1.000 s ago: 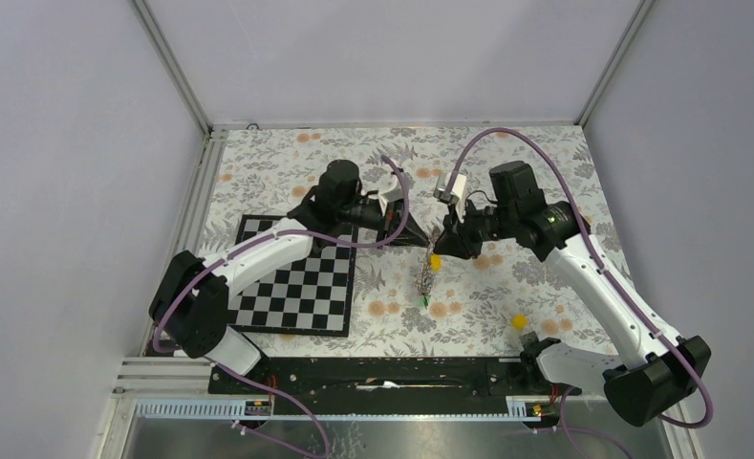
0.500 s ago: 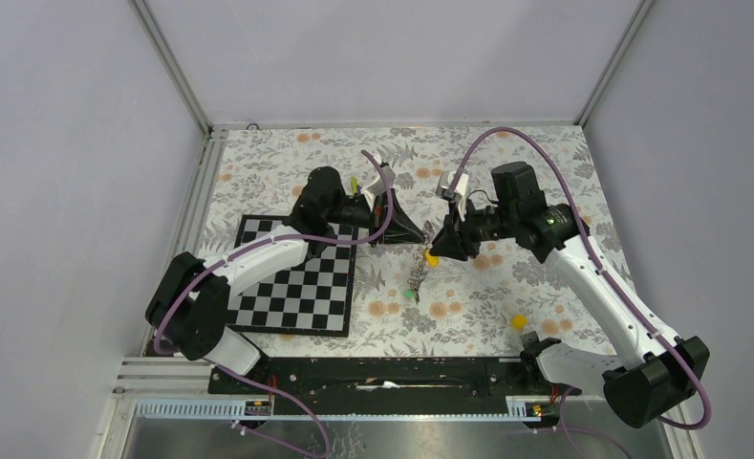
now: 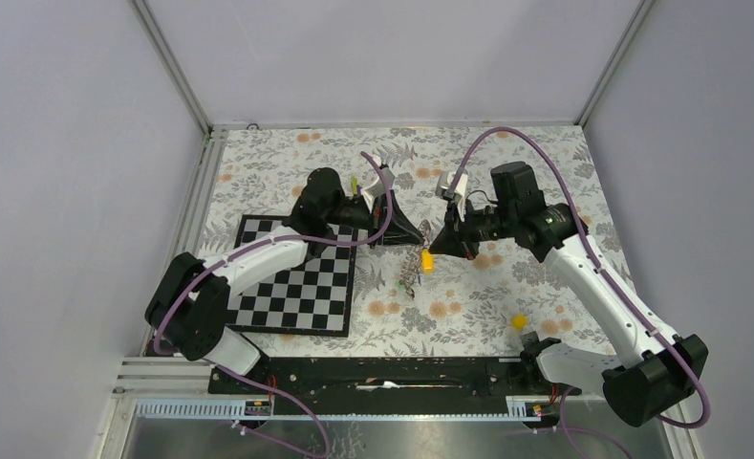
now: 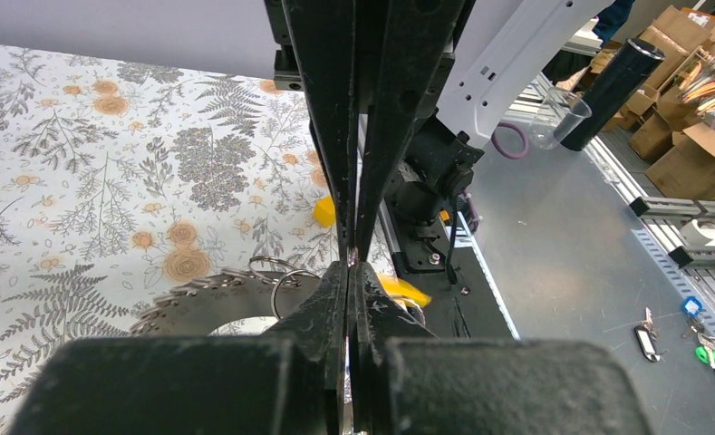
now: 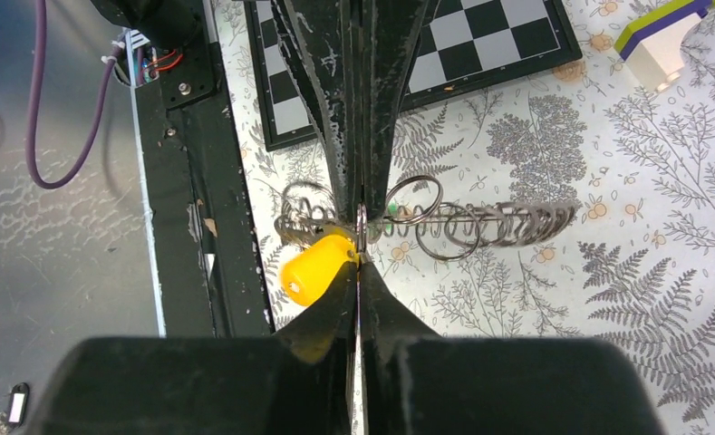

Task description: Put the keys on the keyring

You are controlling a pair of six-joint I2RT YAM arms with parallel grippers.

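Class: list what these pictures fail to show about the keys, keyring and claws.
Top view: what hangs on the keyring; too small.
Left wrist: whether the left claw pinches the keyring; its own fingers hide the contact.
Right wrist: tip of the yellow key, behind the right claw.

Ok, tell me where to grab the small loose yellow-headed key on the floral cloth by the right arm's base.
I'd pinch the small loose yellow-headed key across its plastic head, straight down from above: it lies low on the floral cloth, apart from everything else. Which way its blade points is too small to tell.
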